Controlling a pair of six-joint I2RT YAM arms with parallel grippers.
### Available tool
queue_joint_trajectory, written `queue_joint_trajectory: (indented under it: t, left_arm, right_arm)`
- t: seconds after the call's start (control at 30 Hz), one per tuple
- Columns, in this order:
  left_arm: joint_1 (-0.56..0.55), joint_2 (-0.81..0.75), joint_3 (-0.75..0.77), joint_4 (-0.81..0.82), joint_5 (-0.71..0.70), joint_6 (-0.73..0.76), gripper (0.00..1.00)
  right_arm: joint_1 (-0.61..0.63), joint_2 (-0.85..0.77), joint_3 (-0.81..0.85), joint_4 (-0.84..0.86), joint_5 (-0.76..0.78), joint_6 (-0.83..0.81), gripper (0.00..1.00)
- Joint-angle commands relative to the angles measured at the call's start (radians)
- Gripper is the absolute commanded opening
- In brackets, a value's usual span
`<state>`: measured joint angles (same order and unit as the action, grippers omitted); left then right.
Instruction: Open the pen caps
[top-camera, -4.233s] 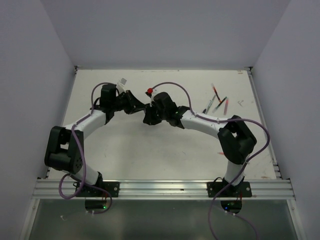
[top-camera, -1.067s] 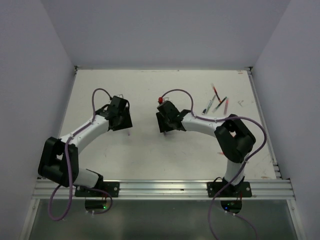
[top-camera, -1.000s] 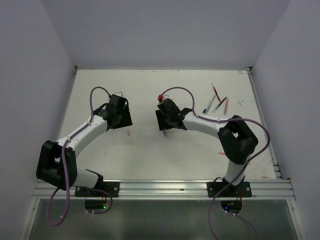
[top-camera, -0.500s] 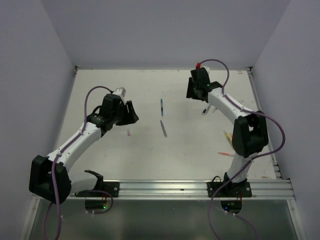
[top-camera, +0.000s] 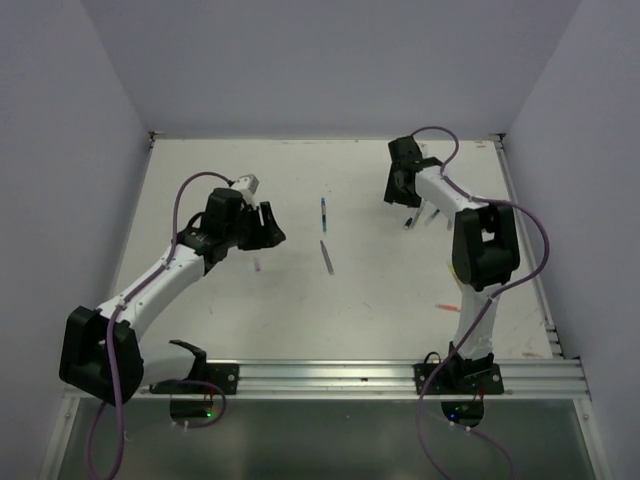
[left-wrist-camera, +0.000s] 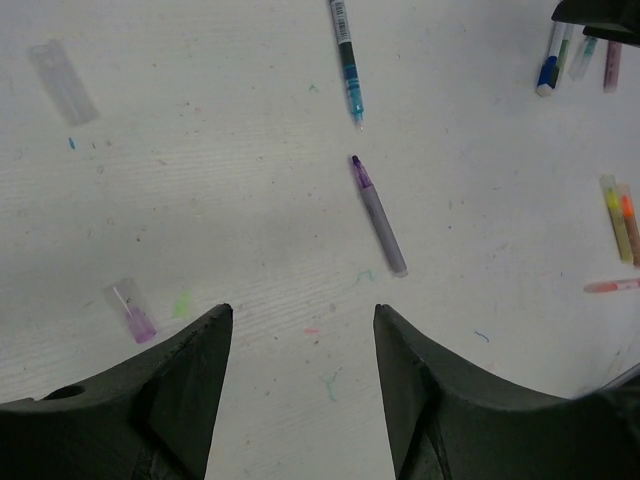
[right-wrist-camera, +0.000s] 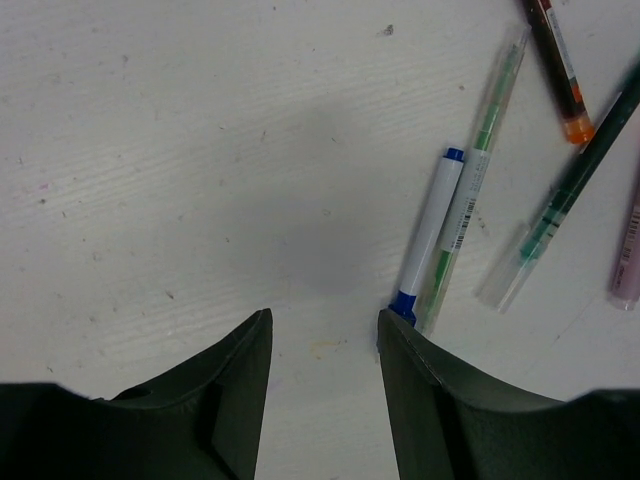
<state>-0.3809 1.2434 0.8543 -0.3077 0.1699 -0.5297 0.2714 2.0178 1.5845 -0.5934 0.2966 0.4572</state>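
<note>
My left gripper (top-camera: 272, 230) (left-wrist-camera: 300, 310) is open and empty above bare table. Ahead of it lie a purple-grey pen (left-wrist-camera: 379, 215) (top-camera: 327, 257) with its tip bare and a teal pen (left-wrist-camera: 346, 55) (top-camera: 324, 212). A small purple cap (left-wrist-camera: 132, 312) lies to its left. My right gripper (top-camera: 397, 192) (right-wrist-camera: 325, 315) is open and empty at the far right. Its right finger (right-wrist-camera: 420, 380) is above the blue end of a white pen (right-wrist-camera: 428, 235), beside a green pen (right-wrist-camera: 475, 180).
A clear cap (left-wrist-camera: 63, 82) lies far left. More pens lie beside the right gripper: an orange-ended dark one (right-wrist-camera: 555, 65), a dark green one (right-wrist-camera: 570, 190) and a pink one (right-wrist-camera: 628, 262). Yellow and orange markers (left-wrist-camera: 620, 220) lie near the right edge.
The right arm has swung from the table's middle to the pens at the far right. The teal and purple-grey pens now lie in the middle. The left gripper has shifted slightly back.
</note>
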Motion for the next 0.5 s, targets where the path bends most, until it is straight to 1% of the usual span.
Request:
queue_joint_trajectory:
  t: [0.0,0.23,0.47]
  left_arm:
    - [-0.003,0.014,0.003,0.045,0.036,0.023,0.62]
    - [-0.003,0.028,-0.001,0.051,0.036,0.025,0.63]
    - [-0.003,0.033,-0.008,0.055,0.04,0.023,0.63]
  right_arm:
    - [-0.014,-0.001,0.012,-0.02,0.027,0.032,0.5]
    - [-0.041,0.016,-0.023,-0.014,0.033,0.032,0.5]
    - [-0.057,0.038,-0.029,0.03,0.021,0.026,0.49]
